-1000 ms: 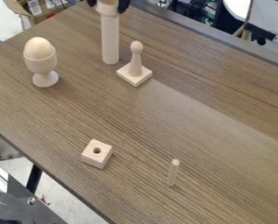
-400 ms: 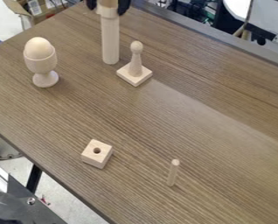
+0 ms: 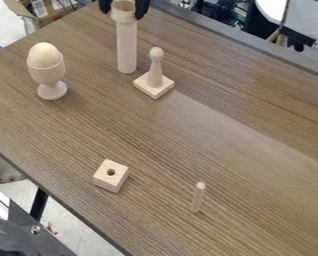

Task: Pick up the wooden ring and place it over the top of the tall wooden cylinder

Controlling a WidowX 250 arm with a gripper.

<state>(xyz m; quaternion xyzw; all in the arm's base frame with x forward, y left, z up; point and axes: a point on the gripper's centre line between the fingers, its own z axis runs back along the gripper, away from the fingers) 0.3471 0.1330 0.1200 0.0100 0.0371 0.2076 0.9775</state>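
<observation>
A slim peg (image 3: 198, 197) stands near right, out of the hole in the small block (image 3: 111, 175) to its left. Farther left, an egg (image 3: 44, 53) is seated in its cup (image 3: 47, 74); beyond, a knobbed piece (image 3: 154, 77) stands just right of the tall column (image 3: 127, 47). The gripper (image 3: 124, 10) is at the column's open top, whether wide or clamped I cannot tell.
</observation>
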